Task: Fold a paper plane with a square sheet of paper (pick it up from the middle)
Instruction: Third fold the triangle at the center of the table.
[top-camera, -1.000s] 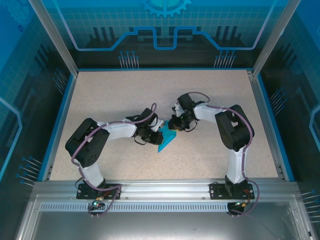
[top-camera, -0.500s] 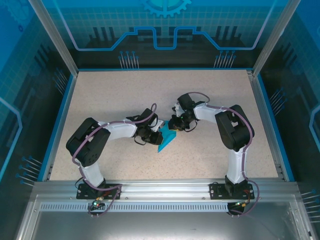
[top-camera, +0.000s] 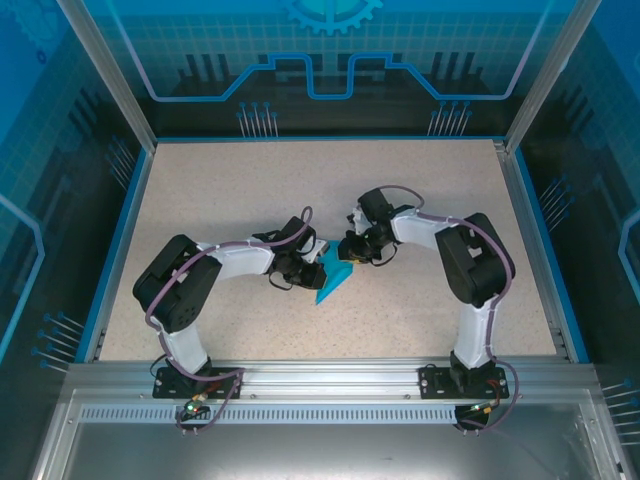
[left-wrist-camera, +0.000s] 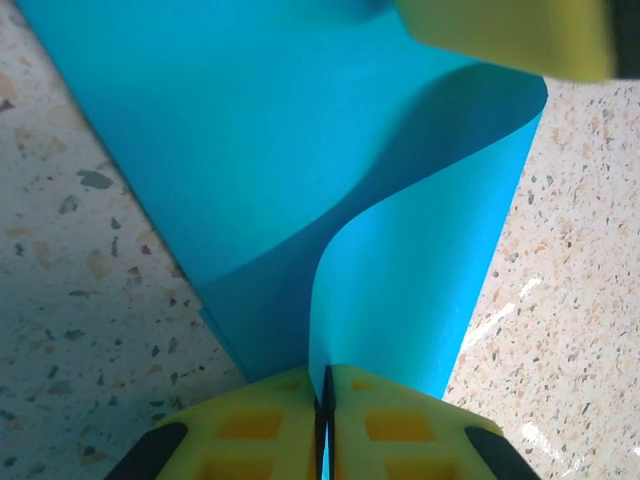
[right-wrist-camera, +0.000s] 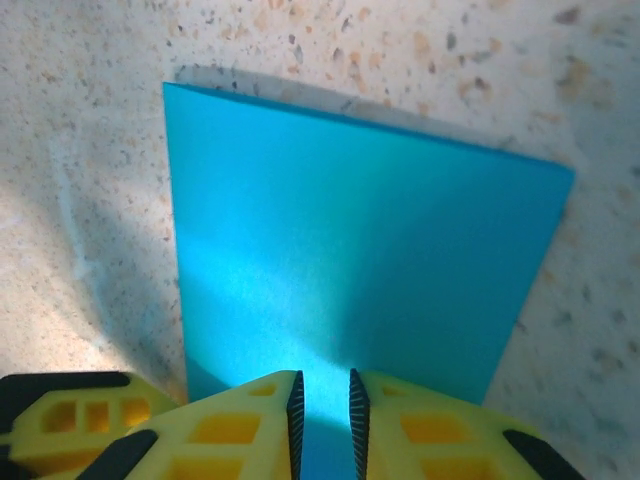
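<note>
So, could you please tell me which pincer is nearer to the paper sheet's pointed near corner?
Left. The left pincer pinches the sheet's left edge just beyond that corner; the right pincer is at the sheet's far end, farther away.

The gripper (right-wrist-camera: 322, 405), narrowly parted, sits over the teal paper (right-wrist-camera: 350, 250).

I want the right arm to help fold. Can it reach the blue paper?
Probably yes. The right gripper sits right over the square sheet of paper, jaws slightly apart, with nothing blocking it. The left gripper pinches another edge of the sheet, out of its way.
</note>
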